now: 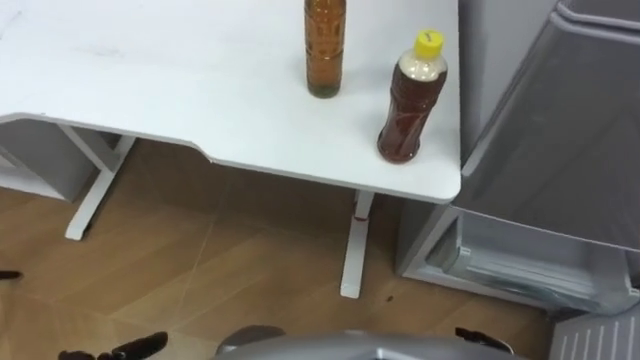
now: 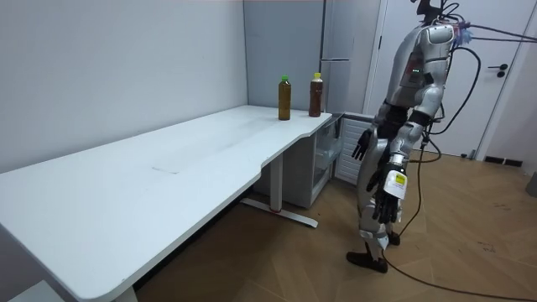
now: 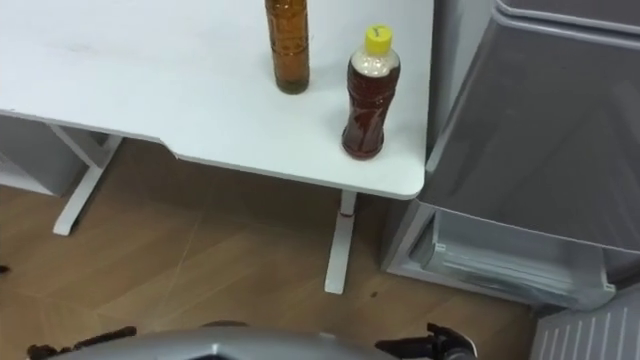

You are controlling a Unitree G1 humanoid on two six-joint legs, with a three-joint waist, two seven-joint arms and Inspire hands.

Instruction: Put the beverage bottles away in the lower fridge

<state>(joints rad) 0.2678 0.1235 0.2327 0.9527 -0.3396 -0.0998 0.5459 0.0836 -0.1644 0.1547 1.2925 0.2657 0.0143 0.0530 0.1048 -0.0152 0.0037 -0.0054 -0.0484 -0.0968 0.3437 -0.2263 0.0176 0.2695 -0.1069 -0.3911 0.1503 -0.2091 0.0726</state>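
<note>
Robot standing on the wooden floor (image 1: 230,270) before the right-hand end of a white desk (image 1: 150,90), facing it, with a grey fridge (image 1: 560,150) just beside the desk's right edge.

(a) Drinks. Both stand upright on the desk, apart from each other. The yellow-capped bottle (image 1: 412,100), holding a red-brown drink, is close to the rounded front right corner and near the edge next to the fridge. The amber bottle (image 1: 325,50) stands further in from the front edge, to its left.

(b) Fridge. The upper door is shut. Below it the lower compartment (image 1: 520,265) is open, its pale interior lying lower than the desktop. A narrow gap separates the fridge from the white desk leg (image 1: 355,250).

(c) Hands. The left hand (image 1: 115,350) and right hand (image 1: 485,340) hang low at the robot's sides, fingers loosely extended and holding nothing. Both are well apart from the bottles.

(d) Free space. Bare floor runs between robot and desk edge, and in the room view extends behind the robot.
</note>
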